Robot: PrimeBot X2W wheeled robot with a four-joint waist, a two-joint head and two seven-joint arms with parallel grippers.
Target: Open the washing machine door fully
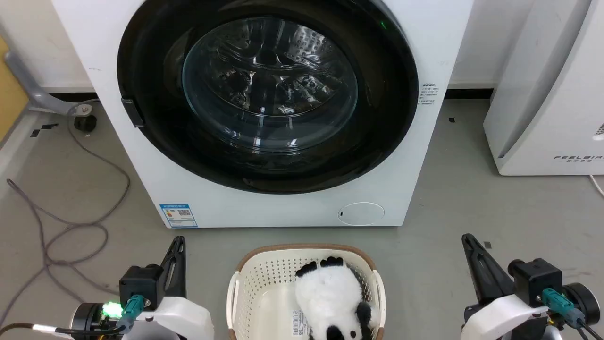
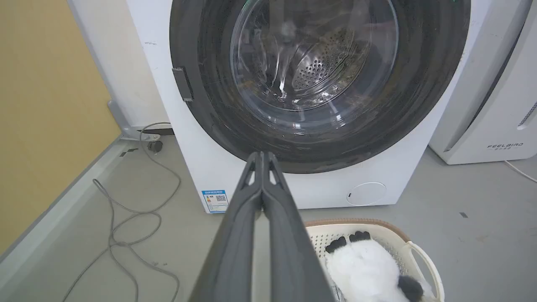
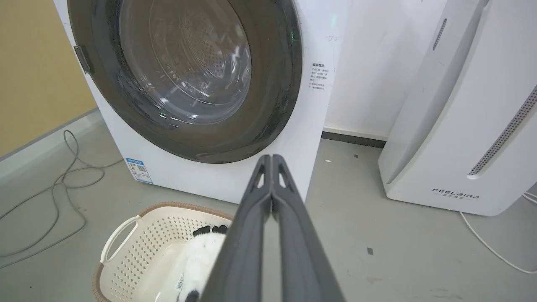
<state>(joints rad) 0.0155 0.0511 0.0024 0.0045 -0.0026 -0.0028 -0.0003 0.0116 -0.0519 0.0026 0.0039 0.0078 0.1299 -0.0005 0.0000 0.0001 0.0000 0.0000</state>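
Though the washing machine door is closed, a basket fronts it.

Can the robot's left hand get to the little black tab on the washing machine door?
Probably yes. The left hand, shut, sits low in front, and nothing stands between it and the black tab at the washing machine door edge. The basket sits off to the side.

The washing machine door loses its top past the head view's upper edge. Print on the blue label and the small sticker is too small for me to read. The bottom edge cuts the plush panda in the basket; in the right wrist view my right hand covers part of it.
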